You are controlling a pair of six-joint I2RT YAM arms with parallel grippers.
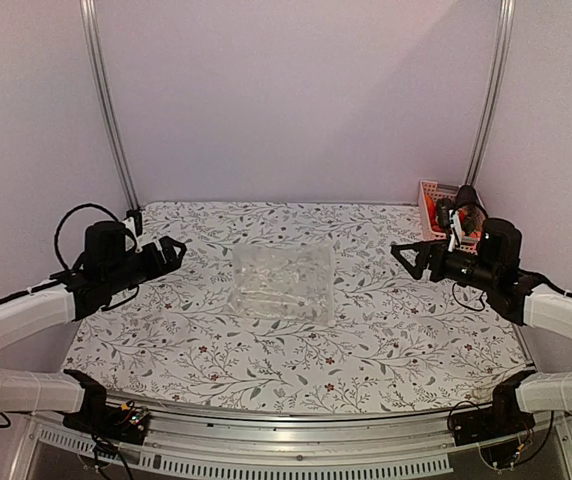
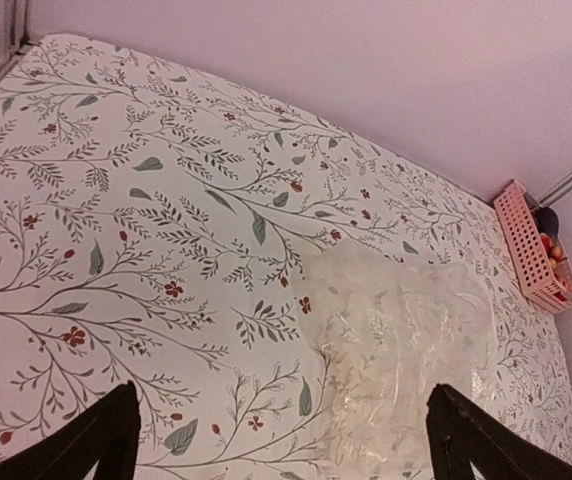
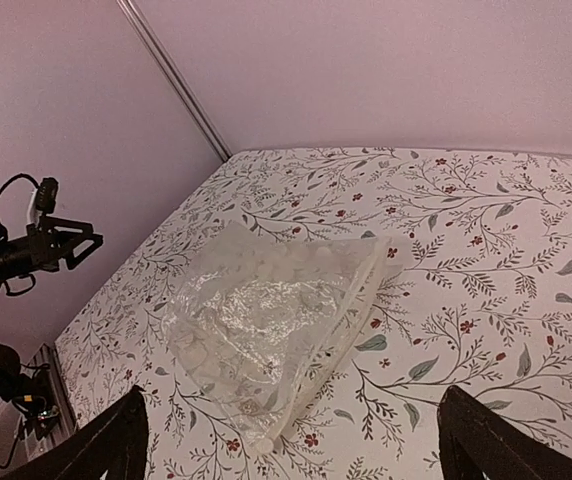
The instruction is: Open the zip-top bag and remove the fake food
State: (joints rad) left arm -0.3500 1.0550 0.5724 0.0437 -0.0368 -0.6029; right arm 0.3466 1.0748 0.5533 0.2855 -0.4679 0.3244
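Note:
The zip-top bag (image 1: pixel 284 283) lies flat and crinkled in the middle of the table, and no food shows inside it. It also shows in the left wrist view (image 2: pixel 406 350) and the right wrist view (image 3: pixel 266 320); its zip strip (image 3: pixel 351 330) runs along the edge facing my right arm. Small red and orange fake food (image 2: pixel 558 252) lies in the pink basket (image 1: pixel 432 203) at the back right. My left gripper (image 1: pixel 177 250) is open and empty left of the bag (image 2: pixel 281 425). My right gripper (image 1: pixel 404 257) is open and empty right of the bag (image 3: pixel 293 430).
The pink slatted basket (image 2: pixel 524 243) stands against the back wall by the right frame post, just behind my right wrist. The floral table cover (image 1: pixel 366 340) reaches the metal front rail. My left arm shows in the right wrist view (image 3: pixel 26 250).

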